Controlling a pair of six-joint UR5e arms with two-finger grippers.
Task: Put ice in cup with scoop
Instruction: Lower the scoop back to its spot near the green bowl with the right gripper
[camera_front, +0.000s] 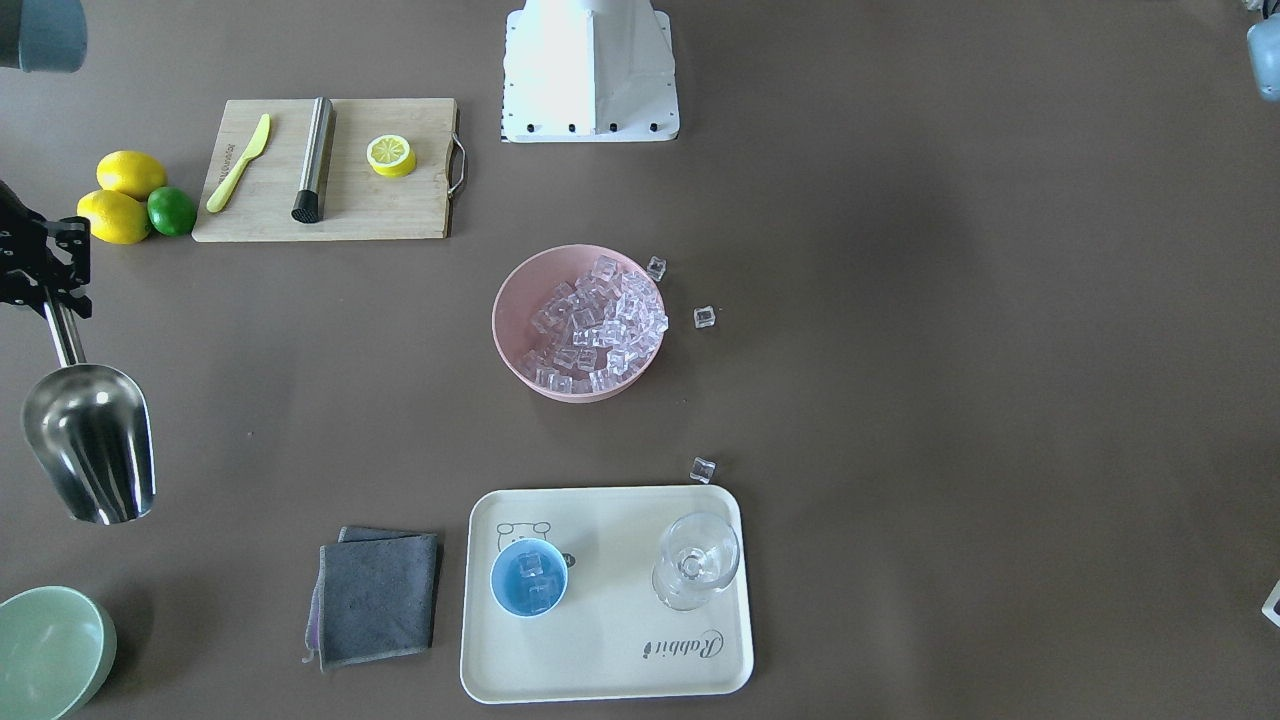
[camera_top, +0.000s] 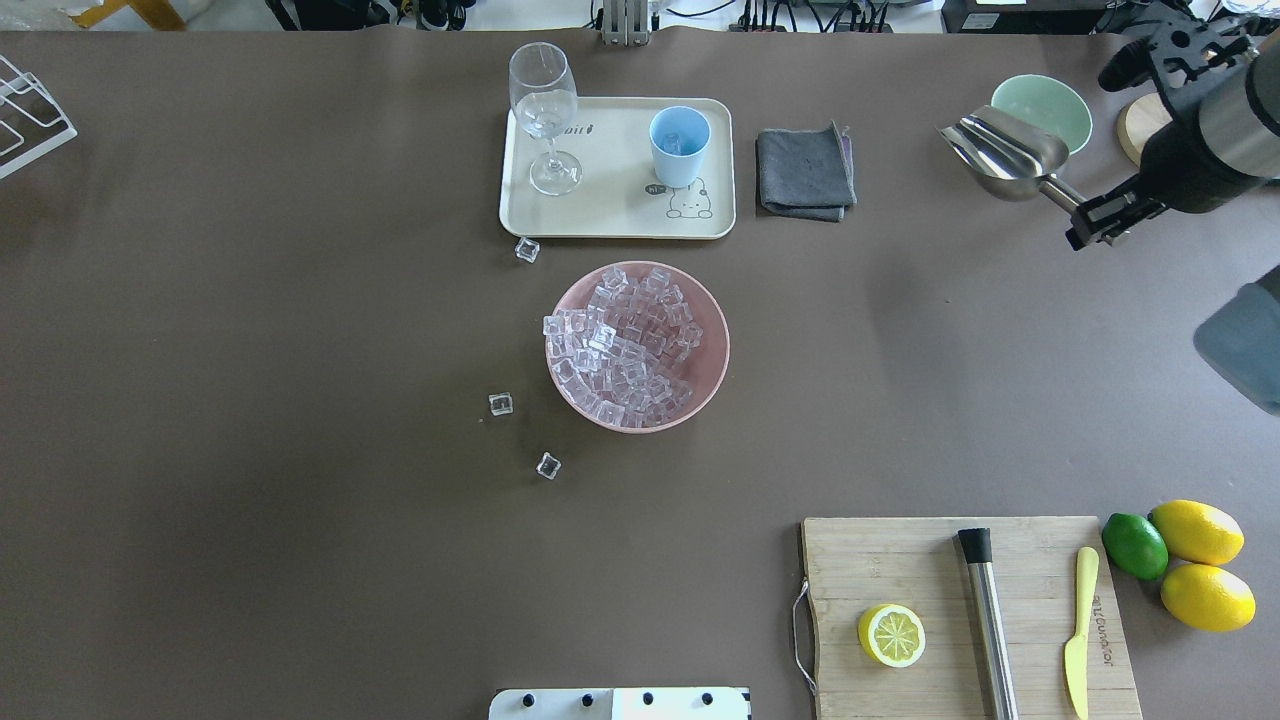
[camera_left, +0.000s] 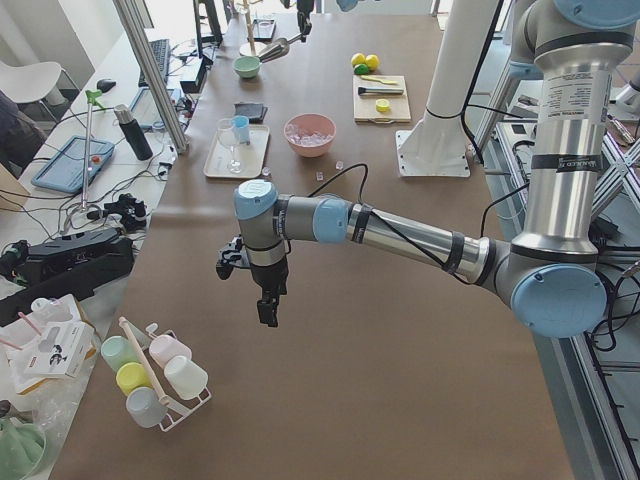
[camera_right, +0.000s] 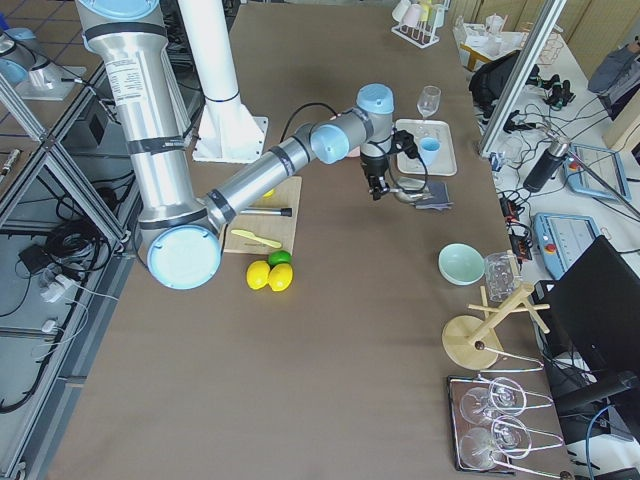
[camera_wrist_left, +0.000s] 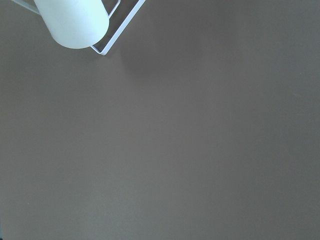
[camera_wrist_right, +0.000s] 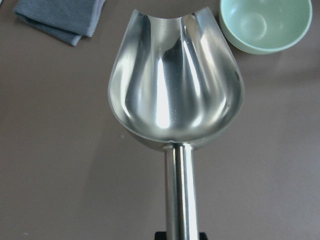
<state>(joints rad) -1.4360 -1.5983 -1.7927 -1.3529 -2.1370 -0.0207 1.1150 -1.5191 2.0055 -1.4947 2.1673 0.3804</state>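
My right gripper (camera_front: 50, 295) is shut on the handle of the silver scoop (camera_front: 90, 440), held in the air off to the side, near the pale-green bowl. In the right wrist view the scoop's trough (camera_wrist_right: 175, 85) is empty. The light-blue cup (camera_front: 528, 578) stands on the cream tray (camera_front: 610, 640) with a few ice cubes in it. The ice (camera_front: 600, 325) fills the pink bowl (camera_front: 515, 295) mid-table; three loose cubes lie on the table (camera_front: 704, 317). My left gripper (camera_left: 267, 315) hangs over bare table far from these; I cannot tell whether it is open or shut.
A clear stemmed glass (camera_front: 695, 560) stands on the tray beside the cup. A grey cloth (camera_front: 375, 597) and the pale-green bowl (camera_front: 50, 650) lie near the scoop. A cutting board (camera_front: 370, 210) holds a steel cylinder, knife and lemon half. A mug rack (camera_wrist_left: 75, 22) is near my left wrist.
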